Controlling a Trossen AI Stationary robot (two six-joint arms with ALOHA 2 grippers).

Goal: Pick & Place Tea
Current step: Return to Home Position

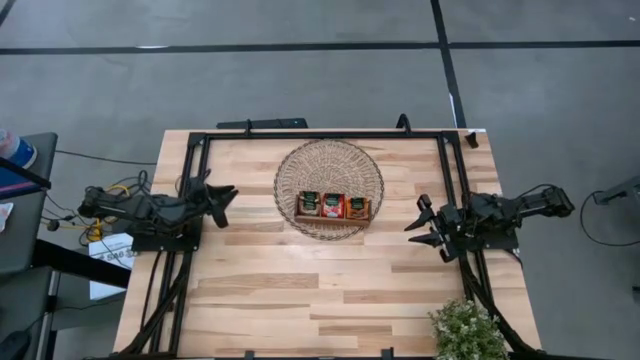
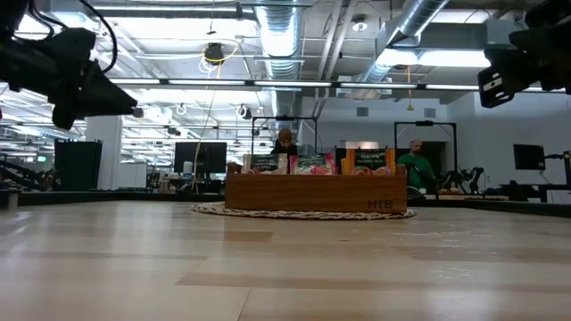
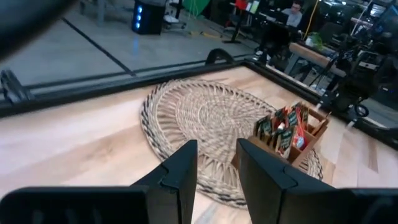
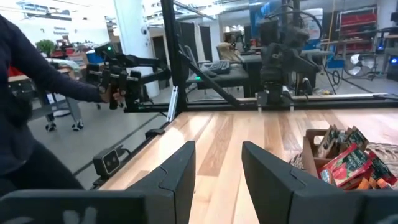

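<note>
Two empty grippers, fingers apart: left gripper [image 1: 229, 206] at 9 o'clock, right gripper [image 1: 415, 216] at 3 | red, orange, green-topped tea sachets [image 1: 333, 204] in brown wooden tray [image 1: 333, 219], centre | next: retreat wide of round wicker basket [image 1: 330, 160].

On the light wooden table [image 2: 268, 267], a brown wooden tray [image 2: 317, 193] sits on a flat round wicker basket [image 2: 214, 210], small colourful tea sachets [image 2: 310, 164] standing upright inside it
</note>
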